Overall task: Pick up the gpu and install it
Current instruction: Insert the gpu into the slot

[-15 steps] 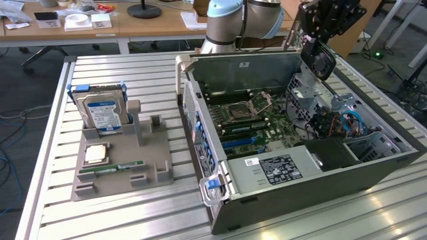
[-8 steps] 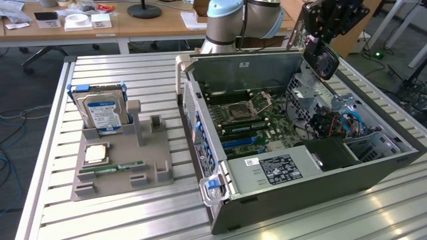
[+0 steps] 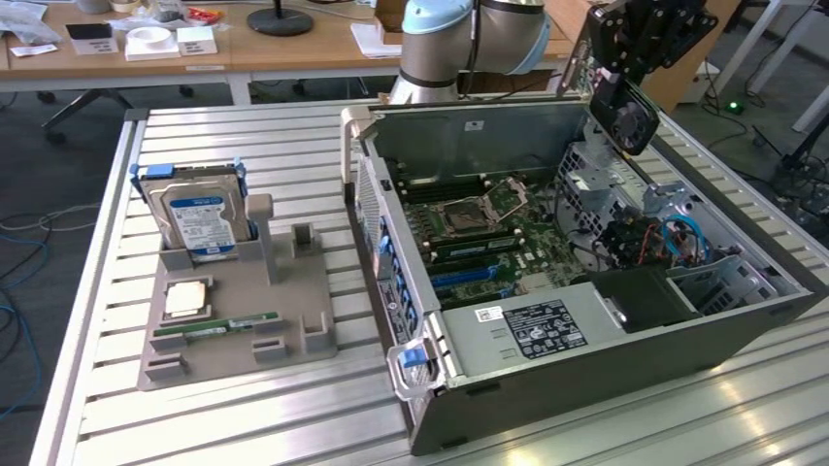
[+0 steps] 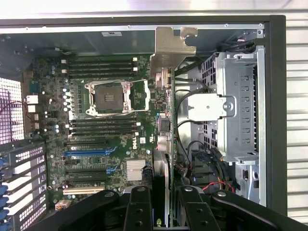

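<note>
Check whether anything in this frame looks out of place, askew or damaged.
Nothing looks spilled or broken. The dark flat gpu card with its silver bracket hangs tilted in the black tool over the open grey computer case, nearer the metal drive cage than the blue expansion slot.

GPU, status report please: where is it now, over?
Gripper shut on the gpu. The gpu hangs over the open case, in no slot yet. Cables by the drive cage lie near it.
</note>
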